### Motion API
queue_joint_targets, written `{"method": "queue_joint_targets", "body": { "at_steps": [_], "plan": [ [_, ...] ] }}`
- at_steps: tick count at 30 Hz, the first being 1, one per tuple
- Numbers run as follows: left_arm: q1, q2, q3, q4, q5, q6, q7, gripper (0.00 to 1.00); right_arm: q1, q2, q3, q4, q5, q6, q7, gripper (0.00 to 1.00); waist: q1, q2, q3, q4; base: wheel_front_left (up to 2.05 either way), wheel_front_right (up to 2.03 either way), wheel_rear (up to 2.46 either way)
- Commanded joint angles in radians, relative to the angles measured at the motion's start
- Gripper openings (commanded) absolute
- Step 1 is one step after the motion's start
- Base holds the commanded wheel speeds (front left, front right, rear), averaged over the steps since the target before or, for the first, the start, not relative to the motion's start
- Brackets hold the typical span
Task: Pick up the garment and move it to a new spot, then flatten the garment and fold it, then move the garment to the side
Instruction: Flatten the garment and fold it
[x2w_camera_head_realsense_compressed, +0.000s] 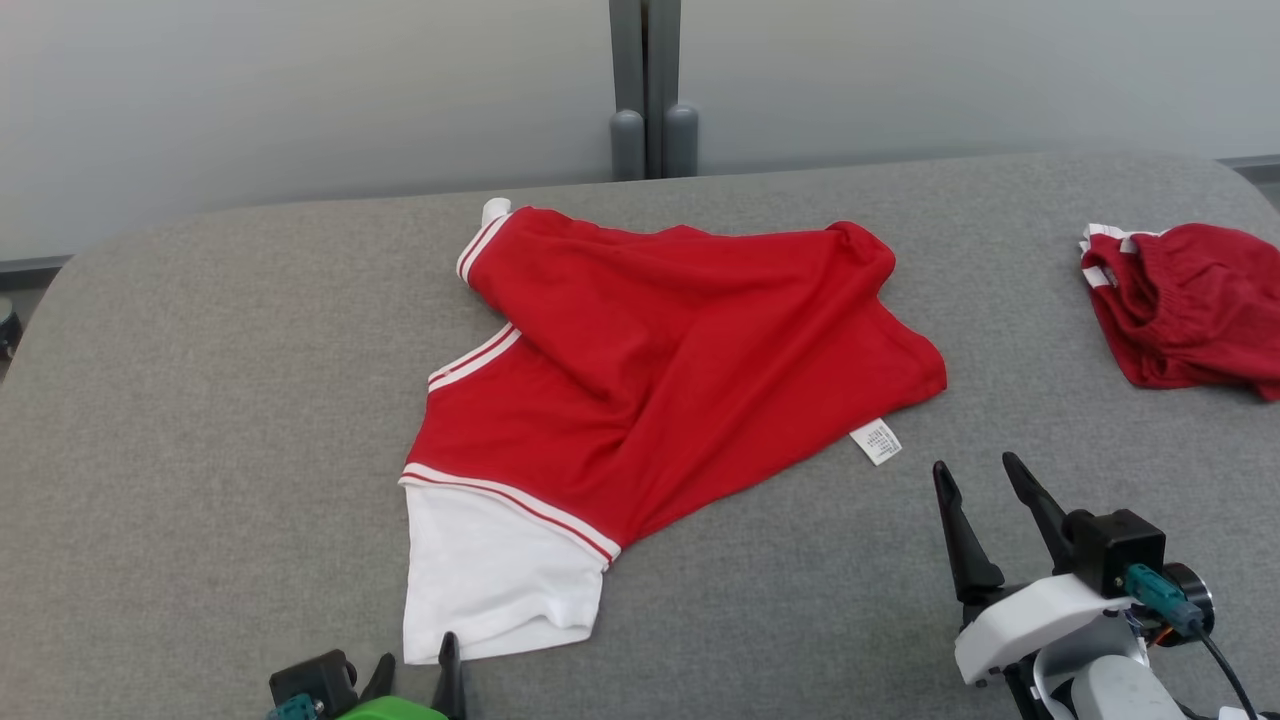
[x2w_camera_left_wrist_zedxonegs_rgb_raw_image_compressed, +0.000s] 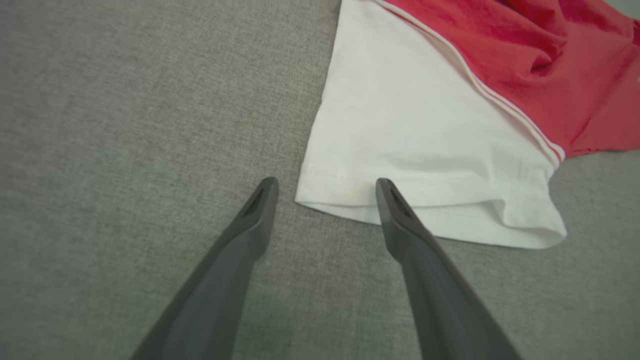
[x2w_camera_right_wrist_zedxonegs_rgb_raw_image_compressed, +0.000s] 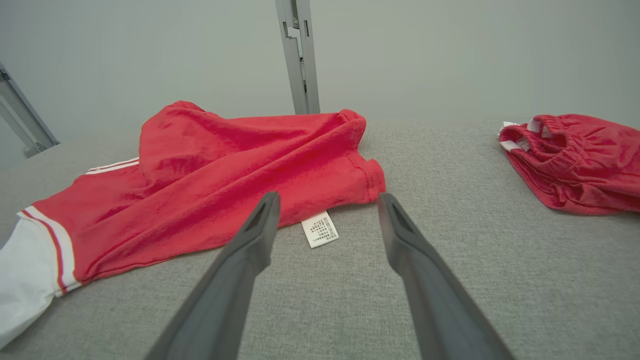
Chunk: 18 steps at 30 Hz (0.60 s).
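Left gripper (x2w_camera_left_wrist_zedxonegs_rgb_raw_image_compressed: 326, 182) spread wide at the hem of the white sleeve (x2w_camera_left_wrist_zedxonegs_rgb_raw_image_compressed: 415, 135); right gripper (x2w_camera_head_realsense_compressed: 975, 465) parted too, holding nothing.
Crumpled across the middle of the head view, the red cotton shirt (x2w_camera_head_realsense_compressed: 680, 350) lay on the grey fabric table (x2w_camera_head_realsense_compressed: 200, 400), unlifted. A clean pick likely meant pinching both sleeve layers at lower left and the red hem beside the small white care label (x2w_camera_head_realsense_compressed: 876, 441), not the label alone. At the right edge sat a bunched red garment (x2w_camera_head_realsense_compressed: 1190, 310), well apart; the new spot should keep away from it.
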Motion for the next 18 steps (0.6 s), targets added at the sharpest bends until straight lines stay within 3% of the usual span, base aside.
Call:
{"method": "queue_joint_targets", "body": {
  "at_steps": [1, 3, 5, 6, 11, 18],
  "plan": [
    [-0.017, 0.004, 0.0, 0.011, -0.007, -0.001, 0.003, 1.0, -0.006, -0.003, -0.001, 0.005, -0.003, -0.002, -0.001, 1.0, 0.0, -0.0001, 0.005, -0.006, 0.0, 0.0, 0.0],
    [-0.024, 0.004, -0.003, 0.026, -0.016, -0.005, 0.006, 1.0, -0.009, -0.003, 0.0, 0.007, -0.005, -0.002, -0.001, 1.0, 0.0, -0.0001, 0.009, -0.01, 0.0, 0.0, 0.0],
    [-0.031, 0.004, -0.009, 0.035, -0.035, -0.015, 0.009, 0.74, -0.012, -0.003, 0.001, 0.008, -0.007, -0.002, -0.001, 1.0, 0.0, -0.0001, 0.013, -0.013, 0.0, 0.0, 0.0],
    [-0.037, 0.003, -0.016, 0.039, -0.038, -0.021, 0.009, 0.44, -0.013, -0.003, -0.001, 0.009, -0.009, -0.002, -0.001, 1.0, 0.0, -0.0001, 0.015, -0.014, 0.0, 0.0, 0.0],
    [-0.061, 0.003, -0.045, 0.043, -0.05, -0.033, -0.004, 0.02, -0.021, -0.003, -0.012, 0.024, -0.025, -0.002, -0.001, 1.0, 0.0, -0.0001, 0.024, -0.009, 0.0, 0.0, 0.0],
    [-0.1, 0.007, -0.054, 0.004, -0.033, -0.027, -0.083, 0.0, -0.094, -0.003, -0.078, 0.109, -0.089, -0.002, 0.015, 1.0, 0.0, -0.0001, 0.046, 0.031, 0.0, 0.0, 0.0]
  ]
}}
